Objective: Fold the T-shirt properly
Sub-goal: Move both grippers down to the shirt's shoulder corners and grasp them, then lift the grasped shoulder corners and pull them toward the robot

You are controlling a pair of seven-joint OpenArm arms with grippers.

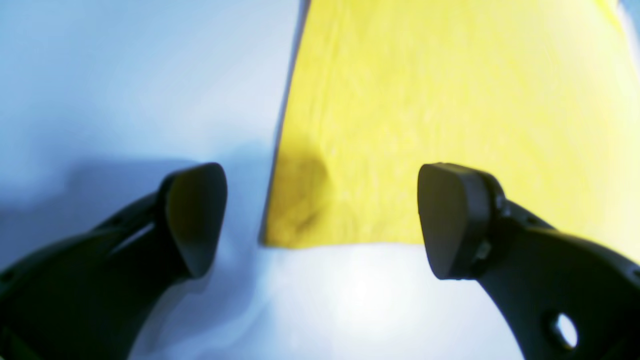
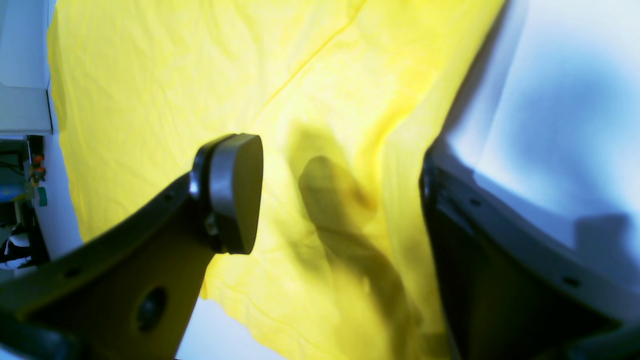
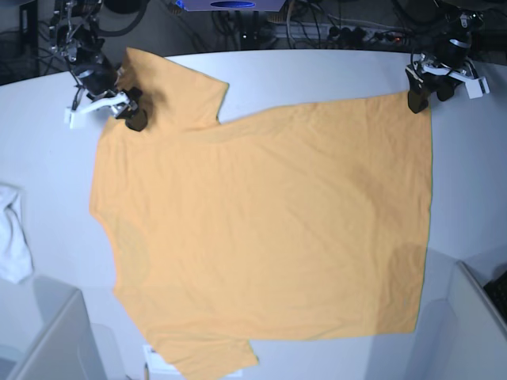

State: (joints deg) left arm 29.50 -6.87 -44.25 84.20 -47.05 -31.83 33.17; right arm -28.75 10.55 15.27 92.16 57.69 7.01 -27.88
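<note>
— While the large plain orange cotton T-shirt (image 3: 261, 229) lay spread flat across the white table (image 3: 317, 75), where were the grippers?
— The left gripper (image 1: 322, 220) hung over the shirt's far right corner, jaws wide apart and empty. The right gripper (image 2: 340, 200) hung by the far left sleeve, jaws also apart, holding nothing.
— Anything else?
— A small white cloth (image 3: 14, 233) lay at the left edge.

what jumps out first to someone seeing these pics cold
The big orange T-shirt spread flat across the white table dominates the base view, its hem toward that view's right. Next come the two open grippers at its far corners: the left gripper at the hem corner and the right gripper over the sleeve. A small white cloth lies crumpled at the table's left edge in that view.
</note>
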